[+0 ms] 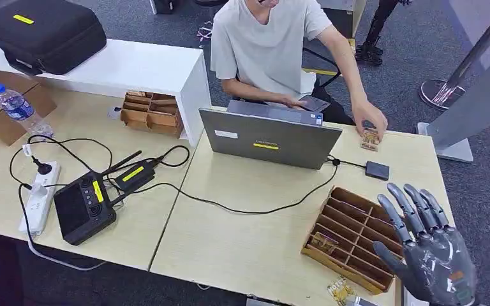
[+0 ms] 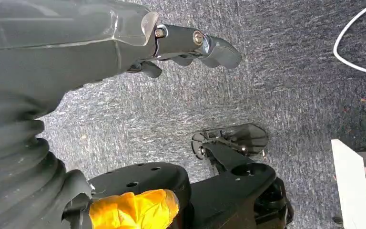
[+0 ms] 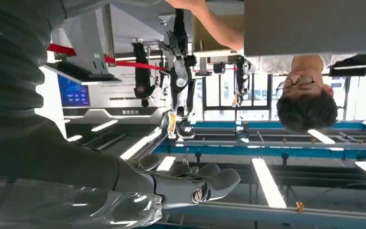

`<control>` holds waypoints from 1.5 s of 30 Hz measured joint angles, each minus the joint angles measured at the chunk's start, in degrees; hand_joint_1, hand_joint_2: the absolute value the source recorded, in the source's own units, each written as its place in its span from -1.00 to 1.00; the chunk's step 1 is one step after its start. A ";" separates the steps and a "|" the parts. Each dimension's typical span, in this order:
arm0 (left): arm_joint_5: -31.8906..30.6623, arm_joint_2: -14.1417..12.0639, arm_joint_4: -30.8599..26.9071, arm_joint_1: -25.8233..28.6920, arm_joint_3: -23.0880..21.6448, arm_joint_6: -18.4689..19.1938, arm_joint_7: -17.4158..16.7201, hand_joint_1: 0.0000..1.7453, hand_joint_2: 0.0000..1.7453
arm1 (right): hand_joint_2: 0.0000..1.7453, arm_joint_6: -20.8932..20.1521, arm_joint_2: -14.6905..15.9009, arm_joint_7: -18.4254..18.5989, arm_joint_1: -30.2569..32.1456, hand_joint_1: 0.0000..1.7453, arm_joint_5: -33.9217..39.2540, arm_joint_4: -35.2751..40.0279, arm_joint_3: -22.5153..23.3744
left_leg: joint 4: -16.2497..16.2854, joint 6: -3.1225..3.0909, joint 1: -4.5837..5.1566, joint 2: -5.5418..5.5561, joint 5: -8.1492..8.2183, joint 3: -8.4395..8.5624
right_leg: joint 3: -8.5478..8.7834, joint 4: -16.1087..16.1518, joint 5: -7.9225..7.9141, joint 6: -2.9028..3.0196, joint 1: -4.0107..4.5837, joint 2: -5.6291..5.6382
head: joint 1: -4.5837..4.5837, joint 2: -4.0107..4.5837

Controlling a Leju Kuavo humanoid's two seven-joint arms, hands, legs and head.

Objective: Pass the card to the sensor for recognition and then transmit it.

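My right hand (image 1: 430, 248) is raised at the table's near right corner, fingers spread and empty; the right wrist view also shows this hand (image 3: 181, 183) holding nothing. A person's hand presses a patterned card (image 1: 370, 138) onto the table beside the laptop. The small black sensor box (image 1: 377, 170) lies just in front of that card, cabled to the laptop. A wooden divider tray (image 1: 341, 262) sits left of my right hand with one card (image 1: 324, 242) in a compartment. Another card (image 1: 341, 292) lies at the table's front edge. My left hand (image 2: 190, 45) hangs over the carpet, empty.
A grey laptop (image 1: 268, 137) stands mid-table with the person seated behind it. To the left are a black controller (image 1: 84, 207), a power strip (image 1: 38, 191), cables, a water bottle (image 1: 19, 109), a second wooden tray (image 1: 152, 113) and a black case (image 1: 41, 29).
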State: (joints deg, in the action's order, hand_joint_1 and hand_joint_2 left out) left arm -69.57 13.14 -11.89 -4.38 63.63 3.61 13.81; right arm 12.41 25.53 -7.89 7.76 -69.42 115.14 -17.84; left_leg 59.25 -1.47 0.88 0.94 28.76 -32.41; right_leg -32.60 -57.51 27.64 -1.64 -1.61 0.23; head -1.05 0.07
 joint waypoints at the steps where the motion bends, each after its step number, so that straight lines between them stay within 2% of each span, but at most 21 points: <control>1: 0.00 0.00 0.00 0.00 0.00 0.00 0.00 -1.00 1.00 | 1.00 0.00 0.00 0.00 0.00 -1.00 0.00 0.00 0.00 | 0.00 0.00 0.00 0.00 0.00 0.00 | 0.00 0.00 0.00 0.00 0.00 0.00 | 0.00 0.00; 8: 0.24 -0.02 0.00 0.01 0.20 0.00 0.00 -1.00 1.00 | 1.00 -0.24 0.09 -0.28 1.65 -1.00 -0.24 0.83 -0.65 | 0.00 0.00 0.00 0.01 0.00 -0.01 | 0.00 0.00 0.01 0.01 0.00 -0.01 | 0.00 0.00; 9: 0.33 -0.04 0.00 -0.02 0.48 0.00 -0.02 -1.00 1.00 | 1.00 -0.11 0.09 -0.26 2.81 -1.00 -0.79 1.22 -2.33 | -0.01 0.00 -0.01 0.00 0.01 -0.01 | -0.01 0.00 0.02 0.02 0.01 0.00 | 0.02 0.00; 10: 0.37 -0.09 0.00 -0.03 0.59 0.00 -0.19 -1.00 1.00 | 1.00 0.24 0.09 1.97 4.19 -1.00 -1.64 1.16 -7.45 | -0.02 0.02 -0.02 0.00 0.02 -0.02 | -0.01 0.00 0.06 0.07 0.03 0.00 | 0.02 0.00; 11: 0.17 -0.09 0.00 -0.05 0.59 0.00 -0.39 -1.00 1.00 | 1.00 0.57 0.09 2.73 4.26 -1.00 -1.55 0.98 -8.77 | -0.02 0.02 -0.02 0.00 0.02 -0.01 | -0.01 0.00 0.06 0.07 0.03 0.00 | 0.02 0.00; 20: -0.02 -0.09 0.02 -0.06 0.59 0.00 -0.70 -1.00 1.00 | 1.00 1.07 0.09 3.52 4.05 -1.00 -0.55 -0.20 -11.50 | -0.01 0.01 -0.02 0.00 0.01 -0.01 | 0.01 0.00 0.04 0.07 0.03 0.00 | 0.02 0.00; 27: -0.44 -0.09 0.00 -0.10 0.59 0.15 -0.70 -1.00 1.00 | 1.00 0.92 0.09 3.98 3.00 -1.00 0.61 -1.12 -11.65 | -0.01 0.01 -0.02 -0.01 0.02 -0.01 | 0.01 0.00 0.05 0.07 0.03 0.00 | 0.02 0.00; 35: -1.42 -0.09 0.00 -0.18 0.59 0.57 -0.72 -1.00 1.00 | 1.00 -0.09 -1.18 2.53 -2.21 -1.00 2.73 -8.46 -8.98 | -0.01 0.02 -0.02 -0.02 -0.01 0.01 | 0.04 -0.01 0.02 0.06 0.03 0.00 | 0.00 0.00; 45: -2.58 -0.07 0.02 -0.53 0.59 1.05 -1.20 -1.00 1.00 | 1.00 -0.09 -3.08 4.72 -13.60 -1.00 -1.57 -20.99 -3.60 | 0.00 0.01 -0.02 -0.08 -0.02 0.04 | 0.04 -0.01 -0.03 0.03 0.03 0.07 | 0.00 0.00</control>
State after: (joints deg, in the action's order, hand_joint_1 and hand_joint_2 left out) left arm -72.15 13.07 -11.87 -4.91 64.22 4.66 12.61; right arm 12.33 22.45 -3.17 -5.84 -70.99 94.16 -21.44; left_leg 59.26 -1.46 0.86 0.86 28.74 -32.37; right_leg -32.56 -57.53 27.61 -1.62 -1.58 0.30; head -1.05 0.07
